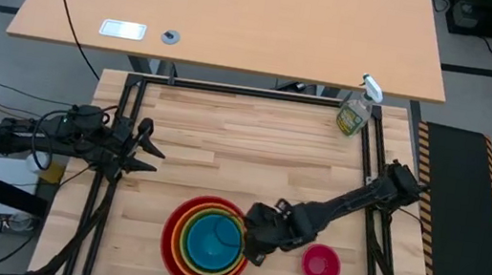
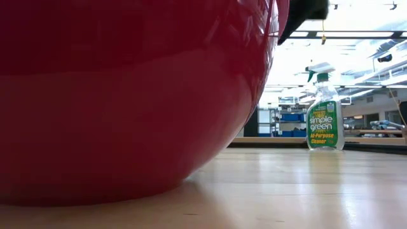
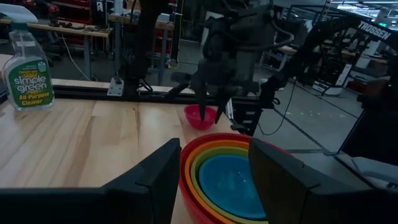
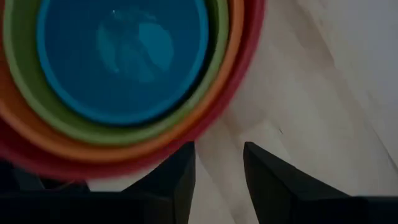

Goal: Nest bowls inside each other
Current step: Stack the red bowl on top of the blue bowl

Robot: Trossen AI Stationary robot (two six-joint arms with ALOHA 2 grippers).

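Four bowls sit nested near the table's front edge: red point(image 1: 174, 248) outermost, then orange, lime green and blue point(image 1: 210, 241) innermost. The red bowl rests by its base on the table and fills the left of the low view point(image 2: 127, 95). A small magenta-pink bowl point(image 1: 321, 264) stands alone on the table to the right of the stack. My right gripper point(image 4: 219, 168) points steeply down over the stack's right rim, between stack and pink bowl, open with nothing between its fingers. My left gripper point(image 1: 143, 149) waits open at the table's left edge.
A green spray bottle point(image 1: 356, 110) stands at the table's far right corner, also seen in the low view point(image 2: 324, 114). Bare wood lies between the stack and the far edge. A black frame rail point(image 1: 252, 92) borders the table.
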